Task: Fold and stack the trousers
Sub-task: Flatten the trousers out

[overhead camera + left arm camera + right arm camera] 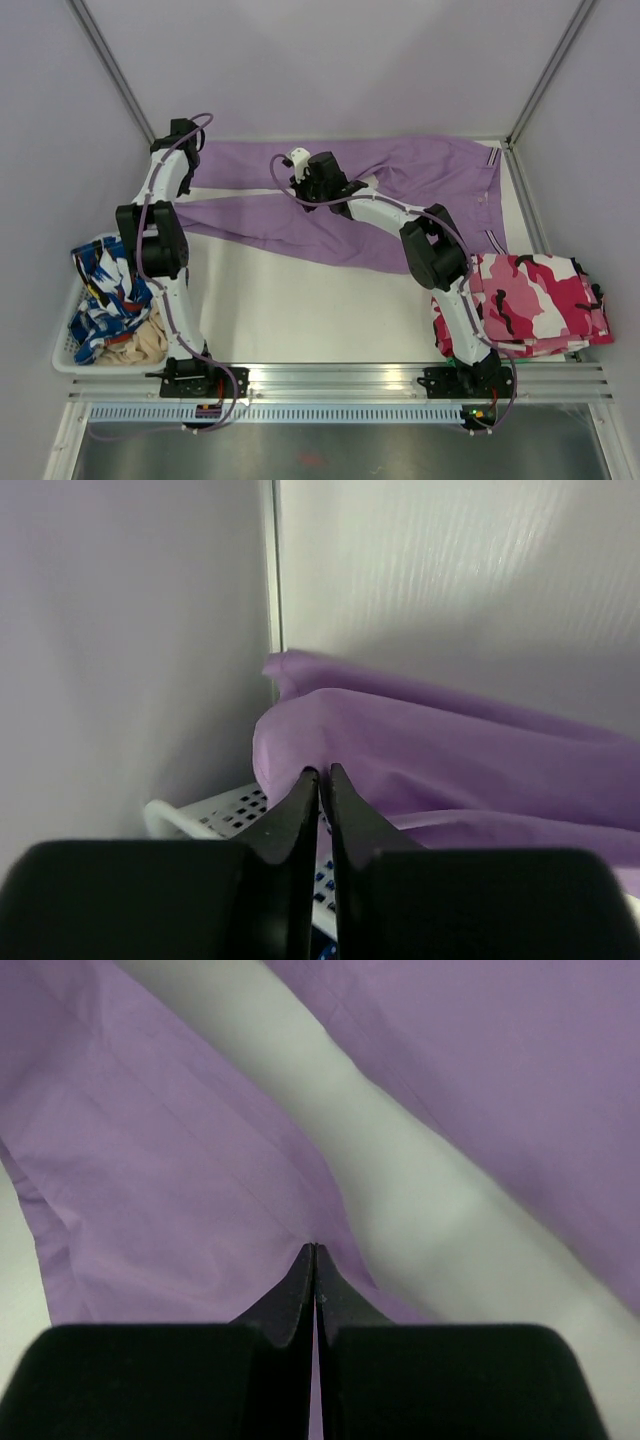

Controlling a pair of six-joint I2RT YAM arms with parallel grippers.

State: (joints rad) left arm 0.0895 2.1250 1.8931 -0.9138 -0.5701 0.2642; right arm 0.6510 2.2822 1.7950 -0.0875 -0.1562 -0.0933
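the trousers (420, 175) lie spread flat across the far part of the table (300, 310), waist at far right, both legs running left, a thin wedge of bare table between the legs

left gripper (186, 133) at the far left corner, right at the leg ends; in the left wrist view the jaws are clenched with only a hairline slit, tips against a raised fold of the lilac cloth, cannot tell if any cloth is pinched

right gripper (322, 183) over the middle of the trousers, near where the legs split; in the right wrist view the jaws are clenched tight, tips at the inner edge of one leg beside the bare wedge, a grip on cloth not clear

folded pink-white-black camouflage garment (530, 300) at the near right of the table, beside the right arm, apart from the trousers

white basket (62, 345) off the near left edge, holding blue-and-white patterned clothing (105, 290) and a beige piece (135, 345)
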